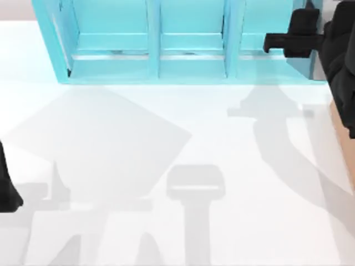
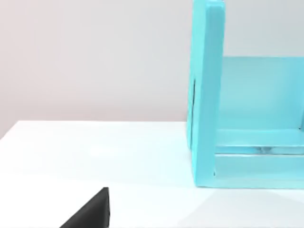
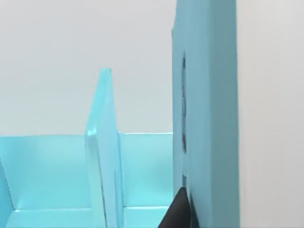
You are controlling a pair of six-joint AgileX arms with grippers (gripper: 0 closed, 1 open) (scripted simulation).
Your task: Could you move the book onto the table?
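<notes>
Reaching in from the top view's right, the right arm's black gripper (image 1: 268, 43) sits against the right end of the light-blue shelf unit (image 1: 155, 61), beside its right-hand compartment; whether it is wide or narrow cannot be told. One dark fingertip (image 3: 180, 211) lies close beside a thick light-blue upright panel (image 3: 209, 118) in the right wrist view. The left arm (image 1: 6, 185) waits at the left edge of the plain white bench (image 1: 183, 144), well apart from the shelf. The shelf's front compartments look plain blue, and I cannot tell where the book is.
</notes>
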